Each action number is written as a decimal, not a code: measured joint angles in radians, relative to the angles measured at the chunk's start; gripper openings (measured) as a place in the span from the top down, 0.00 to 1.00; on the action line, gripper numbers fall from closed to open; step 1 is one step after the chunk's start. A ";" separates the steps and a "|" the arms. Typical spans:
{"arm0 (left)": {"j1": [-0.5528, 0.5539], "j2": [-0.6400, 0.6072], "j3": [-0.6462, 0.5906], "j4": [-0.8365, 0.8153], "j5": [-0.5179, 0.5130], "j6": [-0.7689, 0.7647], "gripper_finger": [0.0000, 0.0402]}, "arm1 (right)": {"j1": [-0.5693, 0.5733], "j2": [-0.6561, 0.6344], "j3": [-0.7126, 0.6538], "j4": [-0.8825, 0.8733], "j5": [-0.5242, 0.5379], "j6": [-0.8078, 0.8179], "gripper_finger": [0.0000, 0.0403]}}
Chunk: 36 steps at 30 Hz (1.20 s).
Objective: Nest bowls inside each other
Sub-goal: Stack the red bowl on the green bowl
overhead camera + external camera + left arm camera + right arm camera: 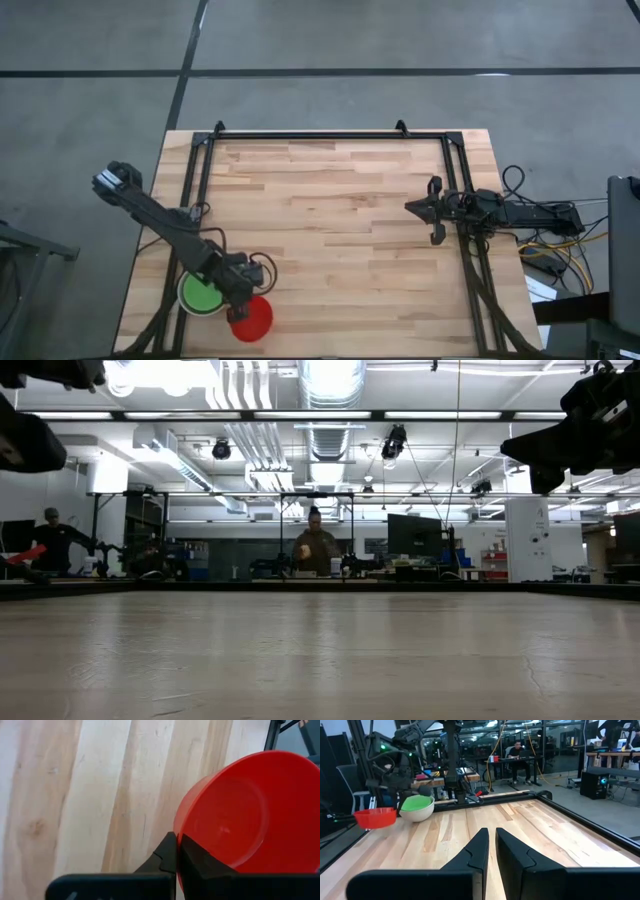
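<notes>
Beyond the bare wooden table, a person stands centred, dark arm parts hanging above it.

Stack of bowls near table front-left corner; another bowl just right, held off the tabletop.

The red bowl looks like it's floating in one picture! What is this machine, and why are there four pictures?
It's a robot with two dark arms at a wooden table. Four cameras watch: one above, one at table height, and one on each wrist. The red bowl isn't floating. The left gripper has its fingers pinched shut on the rim and holds it above the table. Beside it sits a pale bowl with a green bowl nested inside. The right gripper waits on the other side with nothing in it, fingers close together. The people are in the room behind.
</notes>
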State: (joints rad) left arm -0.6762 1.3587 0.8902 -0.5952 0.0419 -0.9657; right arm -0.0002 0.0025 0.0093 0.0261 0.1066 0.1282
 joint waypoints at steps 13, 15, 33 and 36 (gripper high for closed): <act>0.000 -0.040 0.045 -0.188 0.028 0.078 0.99 | 0.000 0.000 0.000 0.000 0.000 0.001 0.92; -0.001 -0.056 0.048 -0.220 0.029 0.083 0.99 | 0.000 0.000 0.000 0.000 0.000 0.000 0.92; -0.001 -0.205 0.046 -0.348 0.028 0.147 0.99 | 0.000 0.001 0.000 0.000 0.000 0.001 0.92; -0.001 -0.213 0.046 -0.369 0.028 0.165 0.99 | 0.000 0.001 0.000 0.000 0.000 0.000 0.92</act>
State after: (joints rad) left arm -0.6769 1.1458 0.9360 -0.9644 0.0700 -0.8008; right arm -0.0006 0.0032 0.0093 0.0261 0.1062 0.1284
